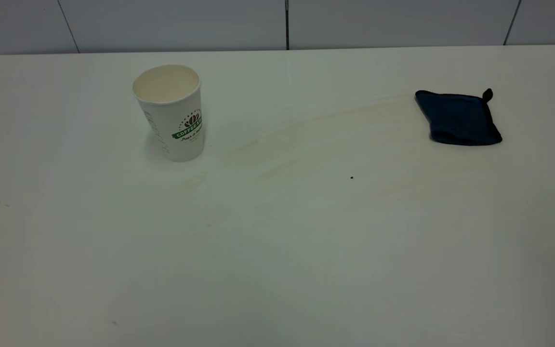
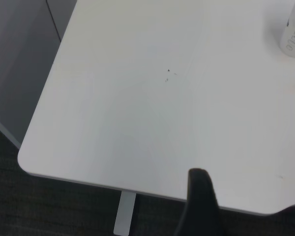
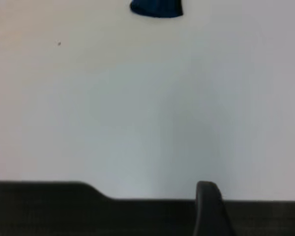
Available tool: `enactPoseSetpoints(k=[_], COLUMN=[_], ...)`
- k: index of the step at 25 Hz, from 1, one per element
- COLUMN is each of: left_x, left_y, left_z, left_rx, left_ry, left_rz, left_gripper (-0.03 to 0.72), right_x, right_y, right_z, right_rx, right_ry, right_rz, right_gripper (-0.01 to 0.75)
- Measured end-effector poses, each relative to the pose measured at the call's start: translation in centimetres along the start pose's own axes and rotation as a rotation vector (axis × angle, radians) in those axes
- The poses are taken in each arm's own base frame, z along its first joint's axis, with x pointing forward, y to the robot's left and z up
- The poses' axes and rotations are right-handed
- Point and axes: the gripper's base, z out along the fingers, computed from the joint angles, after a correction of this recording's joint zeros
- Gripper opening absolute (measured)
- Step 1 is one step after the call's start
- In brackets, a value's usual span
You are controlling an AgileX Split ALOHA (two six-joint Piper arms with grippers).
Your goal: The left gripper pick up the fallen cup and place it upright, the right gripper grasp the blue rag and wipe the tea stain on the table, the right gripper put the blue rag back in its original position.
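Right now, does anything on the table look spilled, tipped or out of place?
Only a residue: faint pale-brown streaks arc across the table from beside the cup toward the blue rag. The cup stands upright, the rag lies flat, apart from it. A tiny black speck sits mid-table.

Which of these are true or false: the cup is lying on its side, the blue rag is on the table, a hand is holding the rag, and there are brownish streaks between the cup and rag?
1. The cup lies on its side. False: it stands upright, mouth up.
2. The blue rag lies on the table. True.
3. A hand holds the rag. False: nothing touches it; no hand shows in the exterior view.
4. Faint brownish streaks run between the cup and rag. True.
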Motion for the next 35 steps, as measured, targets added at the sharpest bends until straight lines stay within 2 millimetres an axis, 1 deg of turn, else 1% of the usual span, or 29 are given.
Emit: enactPoseSetpoints(k=[5,12,35], left_x=[0.0,0.0,0.0], left_y=[0.0,0.0,0.0], left_z=[0.0,0.0,0.0], left_rx=[0.0,0.0,0.0], left_ry=[0.0,0.0,0.0], left_rz=[0.0,0.0,0.0], left_gripper=[0.564,0.564,0.564], right_x=[0.8,1.8,1.8], right_y=[-0.1,0.0,0.0], right_z=[-1.1,-1.5,-1.5], right_rx=[0.062,0.066,0.049], right_ry=[-0.096,-0.161,-0.164], right_rz=[0.051,0.053,0.04], right_gripper=[0.442,0.392,0.25])
